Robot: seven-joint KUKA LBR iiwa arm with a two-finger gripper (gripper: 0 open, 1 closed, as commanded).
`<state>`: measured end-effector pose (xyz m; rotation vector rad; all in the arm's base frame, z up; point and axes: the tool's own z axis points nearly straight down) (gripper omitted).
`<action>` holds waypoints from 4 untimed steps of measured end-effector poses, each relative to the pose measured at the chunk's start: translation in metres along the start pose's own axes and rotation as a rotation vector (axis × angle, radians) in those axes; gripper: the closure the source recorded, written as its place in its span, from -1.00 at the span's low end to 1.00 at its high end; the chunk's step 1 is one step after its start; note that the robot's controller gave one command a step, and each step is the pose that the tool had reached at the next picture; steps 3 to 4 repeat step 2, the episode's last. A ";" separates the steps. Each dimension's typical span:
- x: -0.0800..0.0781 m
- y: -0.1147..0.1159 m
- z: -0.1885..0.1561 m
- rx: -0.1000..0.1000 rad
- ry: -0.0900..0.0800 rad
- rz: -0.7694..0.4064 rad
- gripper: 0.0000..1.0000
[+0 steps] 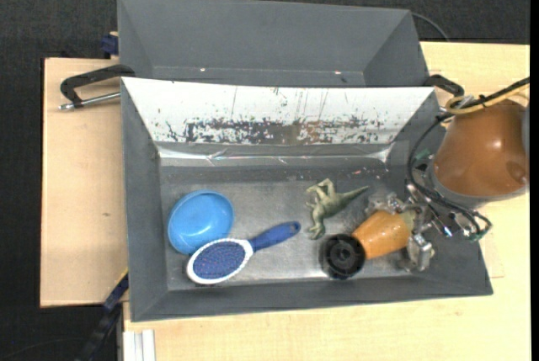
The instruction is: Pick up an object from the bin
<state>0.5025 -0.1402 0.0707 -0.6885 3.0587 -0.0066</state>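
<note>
My gripper (pixel 416 240) is low in the bin's right front corner, right against the base end of an orange bottle (pixel 379 235). The bottle lies on its side, with its black round cap (pixel 343 257) pointing left and towards the front. A green toy dinosaur (pixel 327 201) lies just behind and to the left of the bottle, close to the gripper.
A blue brush (pixel 236 254) with a white-rimmed oval head lies at the front left. A round blue bowl (pixel 200 220) sits just behind it. The arm's orange cover and cables hang over the bin's right wall.
</note>
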 end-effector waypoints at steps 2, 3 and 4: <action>0.000 -0.008 -0.139 0.004 -0.006 0.042 1.00; 0.000 -0.008 -0.139 0.004 -0.006 0.042 1.00; 0.000 -0.008 -0.139 0.004 -0.006 0.042 1.00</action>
